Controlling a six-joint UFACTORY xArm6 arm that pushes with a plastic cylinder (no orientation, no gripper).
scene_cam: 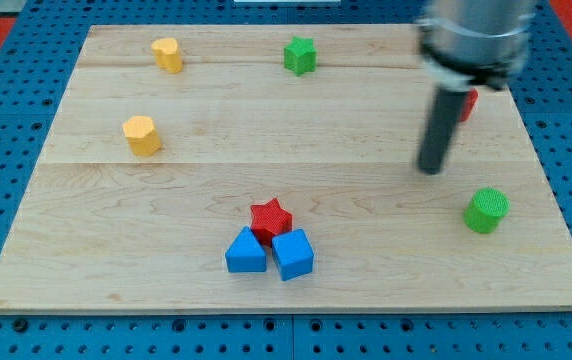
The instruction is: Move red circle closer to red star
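Nearest, two blue blocks, one (246, 252) left and one (293, 254) right, touch the red star (271, 217) just behind them. Right, a green cylinder (486, 210). My tip (430, 168), a bare rod with nothing to open or close, stands near the red circle (467, 104), half hidden behind the rod at far right. Left, a yellow block (141, 135); farther, another yellow block (167, 54) and a green star (300, 55).
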